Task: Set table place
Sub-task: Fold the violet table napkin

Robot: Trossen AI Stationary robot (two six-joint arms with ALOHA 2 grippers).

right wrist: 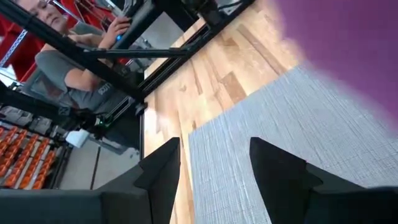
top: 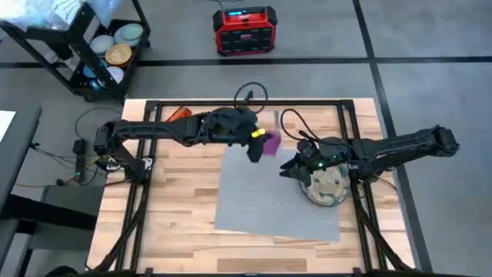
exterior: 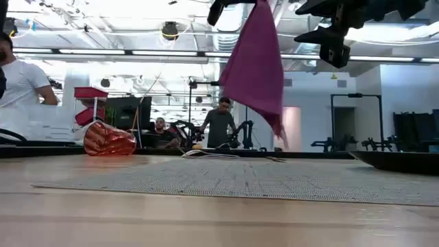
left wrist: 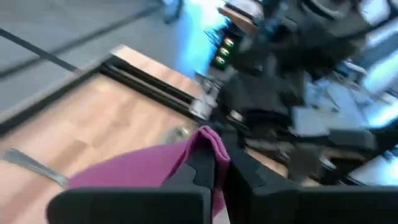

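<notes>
Napkin [top: 268, 144] hangs pinched in left gripper [top: 254, 143] — above placemat [top: 261, 192].

floor: I see grey carpet crossed by dark lines | beyond my table: red and black box [top: 244, 31] on the floor, black cart [top: 86, 46] stacked with bowls | room: bright ceiling strip lights [exterior: 103, 53], white walls, people [exterior: 221, 125] at distant benches

Magenta cloth napkin [exterior: 255, 62], woven grey placemat [top: 265, 192], wooden table [top: 177, 208].
</notes>
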